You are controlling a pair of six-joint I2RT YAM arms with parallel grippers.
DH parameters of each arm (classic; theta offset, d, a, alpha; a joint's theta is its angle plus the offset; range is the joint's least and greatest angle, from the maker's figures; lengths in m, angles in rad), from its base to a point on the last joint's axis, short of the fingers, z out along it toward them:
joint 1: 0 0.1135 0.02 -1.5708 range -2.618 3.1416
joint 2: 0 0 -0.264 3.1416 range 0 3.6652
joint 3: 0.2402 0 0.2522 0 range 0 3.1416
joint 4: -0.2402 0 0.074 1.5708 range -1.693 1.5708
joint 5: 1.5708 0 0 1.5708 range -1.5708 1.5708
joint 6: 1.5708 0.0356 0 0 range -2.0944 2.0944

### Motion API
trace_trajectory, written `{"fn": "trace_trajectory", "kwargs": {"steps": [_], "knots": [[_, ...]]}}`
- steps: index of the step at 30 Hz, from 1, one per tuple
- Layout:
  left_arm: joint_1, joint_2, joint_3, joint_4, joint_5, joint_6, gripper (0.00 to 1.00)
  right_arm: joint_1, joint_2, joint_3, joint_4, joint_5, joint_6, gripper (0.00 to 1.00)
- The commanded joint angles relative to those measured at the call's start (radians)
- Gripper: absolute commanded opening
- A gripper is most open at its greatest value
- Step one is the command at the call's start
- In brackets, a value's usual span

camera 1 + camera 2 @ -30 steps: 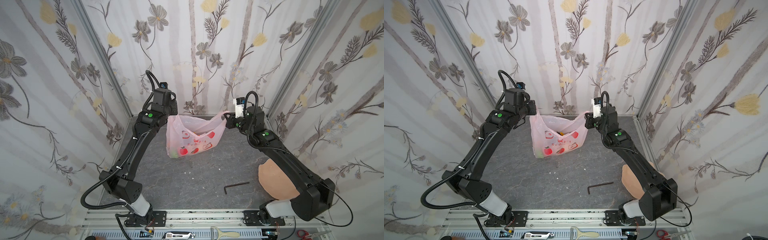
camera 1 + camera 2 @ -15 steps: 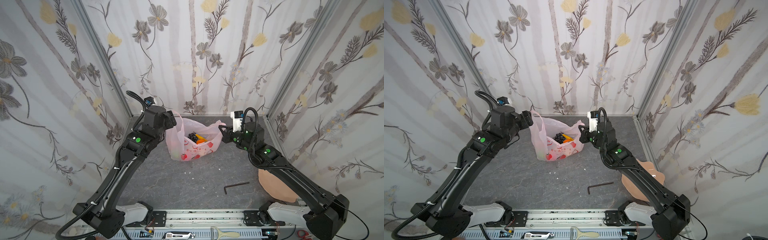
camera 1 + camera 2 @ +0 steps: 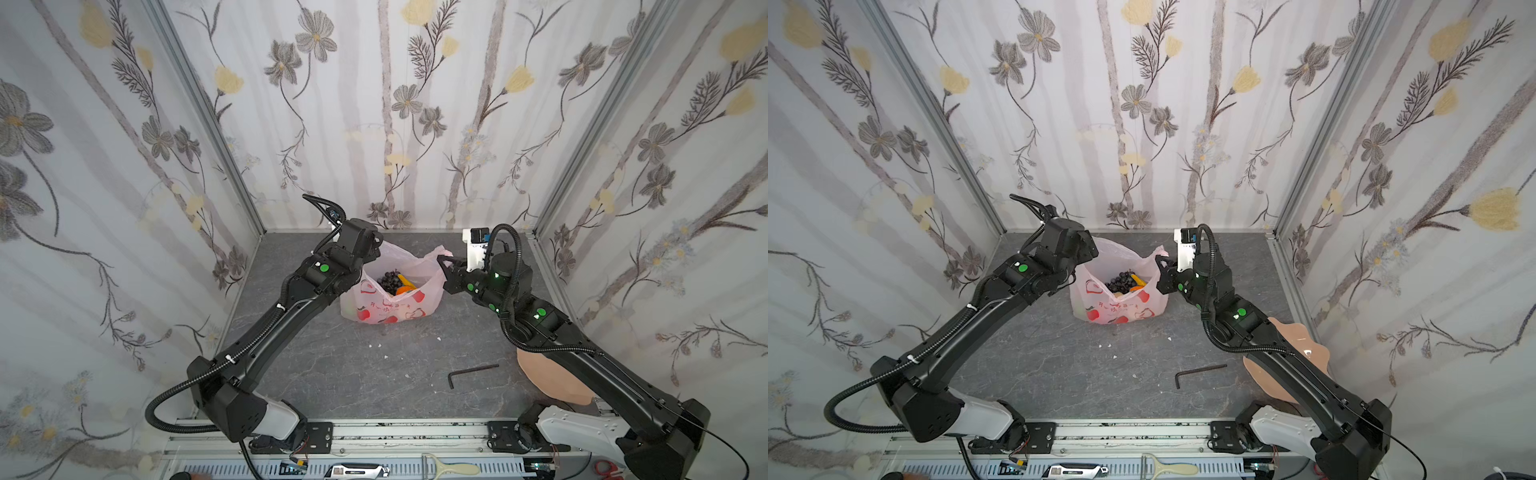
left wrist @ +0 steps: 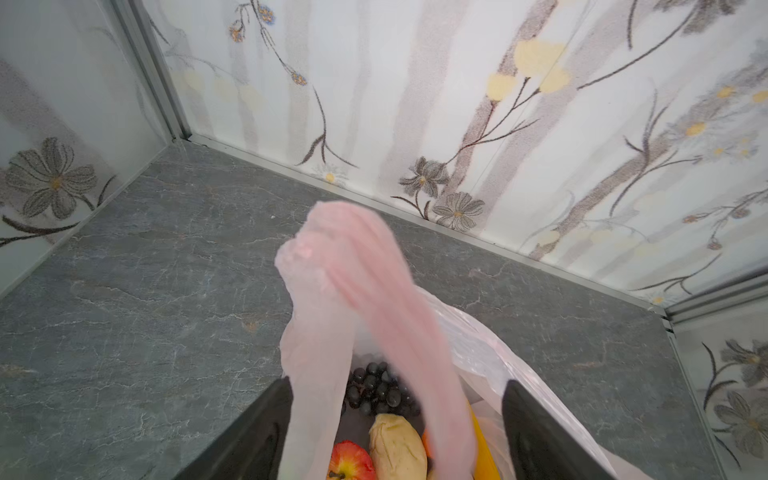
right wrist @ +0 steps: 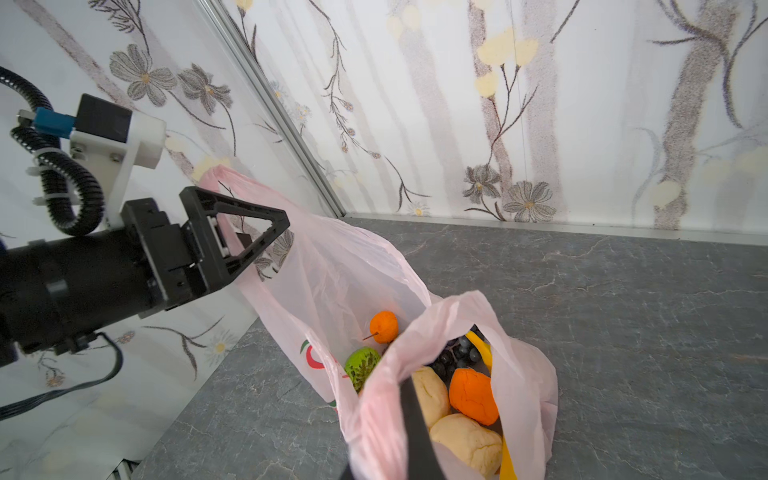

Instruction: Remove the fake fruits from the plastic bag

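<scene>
My right gripper (image 3: 442, 262) pinches the thin pale-pink plastic bag (image 3: 390, 309) of glossy fake fruits (image 5: 471, 395); left gripper (image 4: 397, 384) gapes around its handle.

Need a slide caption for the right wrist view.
Right wrist view: right gripper pinches the plastic bag by one handle, mouth open on the fake fruits; left gripper open at the other handle.
</scene>
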Motion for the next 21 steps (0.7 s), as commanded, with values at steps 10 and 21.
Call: {"fn": "trace_trajectory", "kwargs": {"steps": [10, 21], "knots": [[0.204, -0.321, -0.489, 0.266, 0.077, -0.132, 0.0, -0.202, -0.002, -0.12, 0.025, -0.018, 0.119, 0.0], [0.243, -0.386, -0.809, 0.486, 0.375, -0.161, 0.0, -0.244, 0.031, -0.257, 0.078, -0.105, 0.2, 0.0]]}}
